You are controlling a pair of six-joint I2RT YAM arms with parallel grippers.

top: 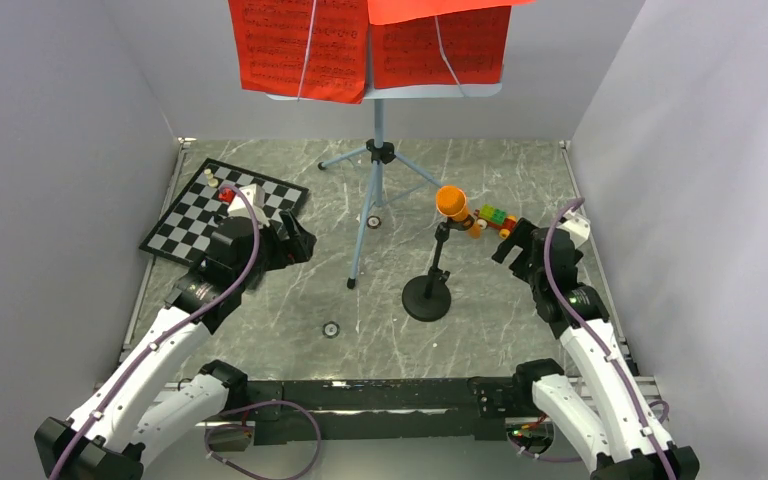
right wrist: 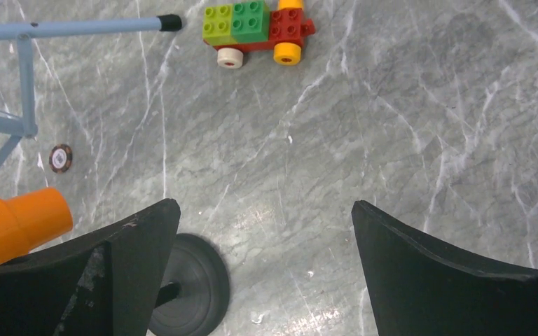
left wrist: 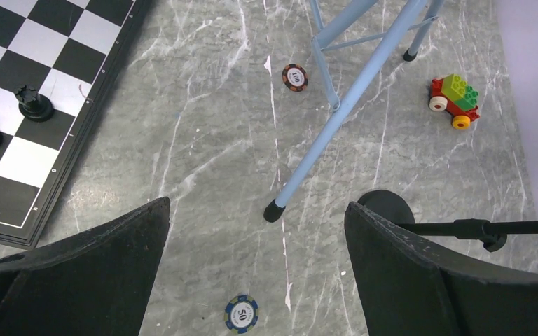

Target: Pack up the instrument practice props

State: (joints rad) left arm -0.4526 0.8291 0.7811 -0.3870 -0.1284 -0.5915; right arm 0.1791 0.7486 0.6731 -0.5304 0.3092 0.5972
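Open desk (top: pixel 280 300) lay between chessboard (top: pixel 222 212) and music stand leg (top: pixel 360 240). Mic stand (top: pixel 427 298) blocked the middle. Brick toy car (top: pixel 493 216) sat close ahead of right hand (top: pixel 510 242).

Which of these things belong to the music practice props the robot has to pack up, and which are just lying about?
To pack: music stand, red sheets, microphone, mic stand.

Lying about: chessboard, toy car, chips.
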